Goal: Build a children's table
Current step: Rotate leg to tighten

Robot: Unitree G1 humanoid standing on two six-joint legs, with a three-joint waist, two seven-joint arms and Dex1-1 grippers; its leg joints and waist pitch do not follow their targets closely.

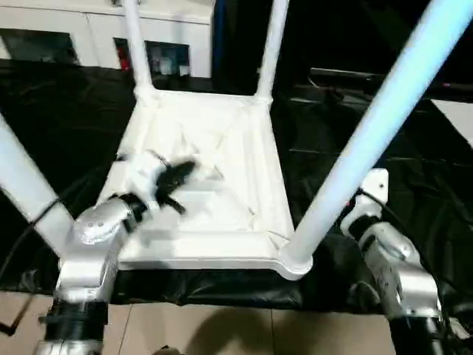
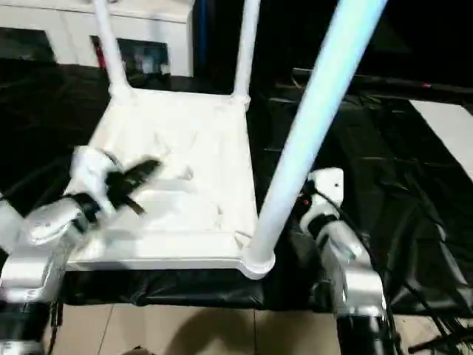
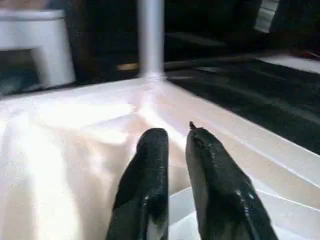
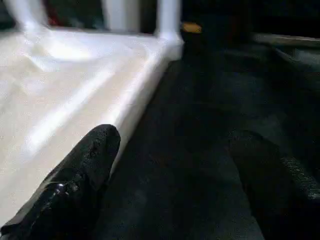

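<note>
The white children's table lies upside down, and its top (image 1: 244,148) shows its ribbed underside. Four white legs stand up from the corner sockets: near right (image 1: 369,140), near left (image 1: 22,185), far left (image 1: 137,44) and far right (image 1: 272,44). My left gripper (image 1: 179,188) hovers over the near-left part of the underside. Its black fingers (image 3: 150,165) are a narrow gap apart, with nothing between them. My right gripper (image 4: 175,145) is wide open over the black cover, just beside the top's right edge (image 4: 145,85). It holds nothing.
The children's table rests on a large work table under a black cover (image 1: 74,111), whose near edge drops to a tiled floor (image 1: 222,325). White cabinets (image 1: 74,29) stand behind it. A pale surface (image 1: 458,118) shows at the far right.
</note>
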